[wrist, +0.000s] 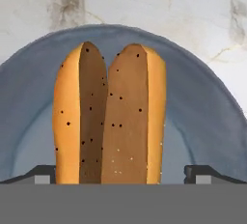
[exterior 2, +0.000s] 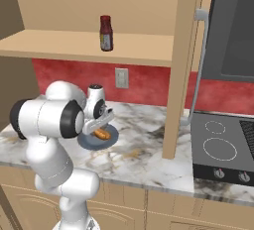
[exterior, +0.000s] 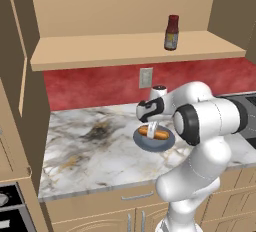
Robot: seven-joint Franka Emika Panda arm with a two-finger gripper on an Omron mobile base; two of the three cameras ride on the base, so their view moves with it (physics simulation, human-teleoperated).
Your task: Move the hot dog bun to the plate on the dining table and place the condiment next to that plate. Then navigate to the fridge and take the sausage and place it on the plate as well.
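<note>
The hot dog bun [wrist: 113,117], orange-brown and split along its length, lies on a small dark blue-grey plate [wrist: 202,121] on the marble wall counter [exterior: 90,146]. My gripper [wrist: 123,175] hangs straight over the bun [exterior: 162,135], open, one fingertip [wrist: 46,174] on each side of it and nothing gripped. From the right the gripper [exterior 2: 100,125] sits just above the bun [exterior 2: 102,135]. The condiment [exterior: 171,32], a dark-red bottle with a pale label, stands upright on the wooden shelf above [exterior 2: 106,33]. The task's plate, dining table, fridge and sausage are out of view.
A red backsplash with a wall outlet [exterior: 145,77] runs behind the counter. A wooden cabinet post [exterior 2: 176,100] stands right of the dish, with a black cooktop [exterior 2: 218,144] beyond it and a dark appliance [exterior 2: 233,26] above. A wooden side panel [exterior: 30,116] bounds the counter's left.
</note>
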